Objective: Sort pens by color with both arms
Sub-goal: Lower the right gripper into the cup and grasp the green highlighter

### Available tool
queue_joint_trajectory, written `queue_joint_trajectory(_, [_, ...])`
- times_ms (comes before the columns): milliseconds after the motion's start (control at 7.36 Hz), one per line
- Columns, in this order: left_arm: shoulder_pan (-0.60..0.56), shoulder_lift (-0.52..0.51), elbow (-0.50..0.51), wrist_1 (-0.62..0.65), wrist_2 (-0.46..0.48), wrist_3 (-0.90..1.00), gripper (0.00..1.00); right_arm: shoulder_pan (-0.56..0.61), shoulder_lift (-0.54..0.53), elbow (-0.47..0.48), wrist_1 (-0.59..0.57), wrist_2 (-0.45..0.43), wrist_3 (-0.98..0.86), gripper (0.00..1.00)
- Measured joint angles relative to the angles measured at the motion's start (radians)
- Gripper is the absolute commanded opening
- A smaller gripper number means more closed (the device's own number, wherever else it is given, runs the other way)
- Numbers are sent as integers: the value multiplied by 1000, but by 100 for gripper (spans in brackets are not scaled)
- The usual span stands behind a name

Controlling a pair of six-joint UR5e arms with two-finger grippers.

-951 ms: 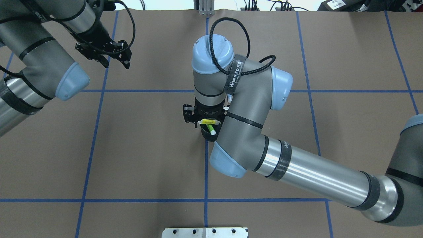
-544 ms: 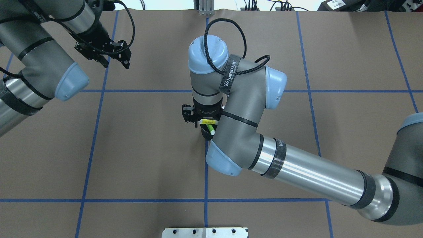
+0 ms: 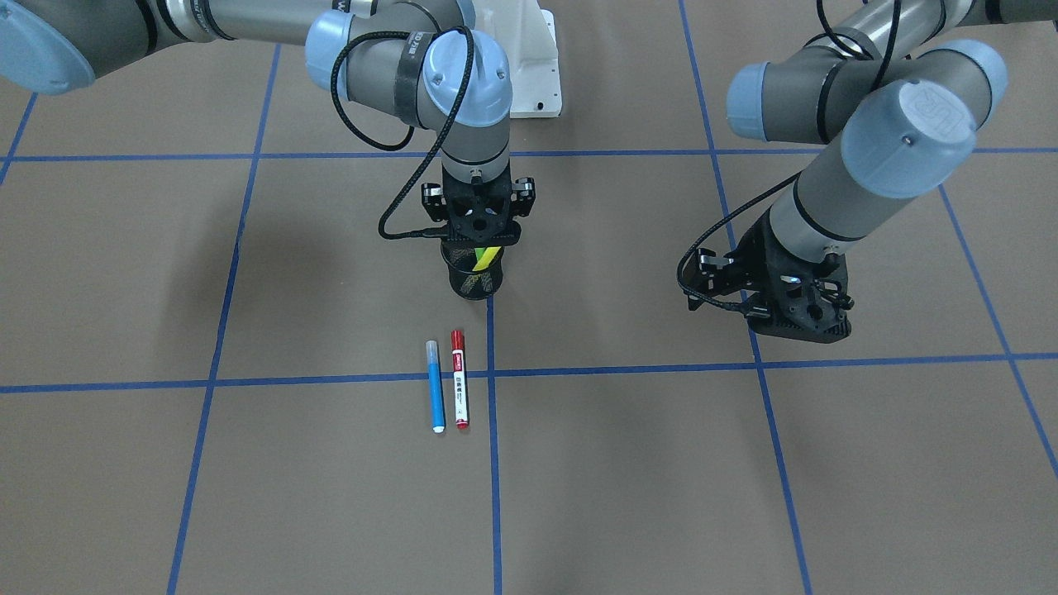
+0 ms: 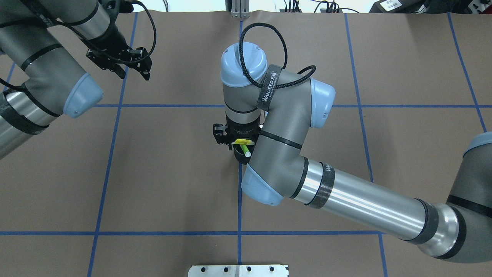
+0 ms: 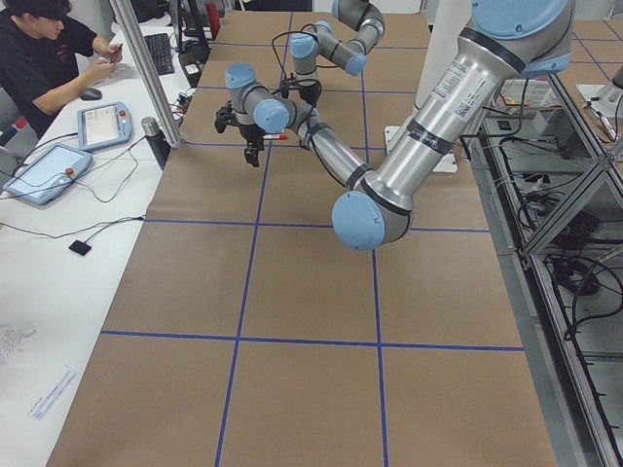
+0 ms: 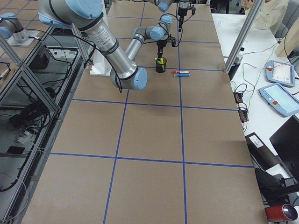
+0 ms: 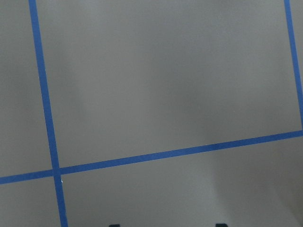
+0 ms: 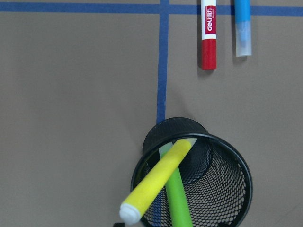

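A black mesh cup (image 3: 473, 281) stands at the table's middle with the yellow pen (image 3: 488, 255) and the green pen (image 8: 178, 201) leaning inside it. My right gripper (image 3: 479, 238) hangs straight above the cup's mouth, open, and holds nothing. The right wrist view looks down on the yellow pen (image 8: 158, 182) and the cup's rim (image 8: 242, 170). The blue pen (image 3: 435, 388) and the red-capped white pen (image 3: 459, 380) lie side by side on the paper beyond the cup. My left gripper (image 4: 136, 76) is open and empty, above the far left of the table.
Brown paper with blue tape grid lines (image 4: 239, 200) covers the table. The white pedestal base (image 3: 533, 66) stands at the robot's side. Operators sit beside the table's far edge with tablets (image 5: 102, 122). A metal plate (image 4: 238, 270) lies at the near edge.
My right arm's elbow and wrist swung slightly left, then back a little, with the gripper staying over the cup. The pens and my left arm have not moved.
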Motion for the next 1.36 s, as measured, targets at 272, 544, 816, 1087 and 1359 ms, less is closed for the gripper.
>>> queue_joint_trajectory(272, [1, 3, -1, -1, 0, 0, 74, 0, -5, 2, 0, 2, -19, 49])
queue_joint_trajectory(544, [1, 3, -1, -2, 0, 0, 74, -1, -5, 7, 0, 2, -22, 42])
queue_joint_trajectory(816, [1, 3, -1, -2, 0, 1, 74, -2, -6, 9, 0, 2, -22, 42])
queue_joint_trajectory(1087, [2, 4, 0, -2, 0, 0, 74, -7, -7, 10, 0, 1, -22, 45])
queue_joint_trajectory(1359, [3, 5, 1, -2, 1, 0, 74, -12, -10, 11, 0, -1, -22, 42])
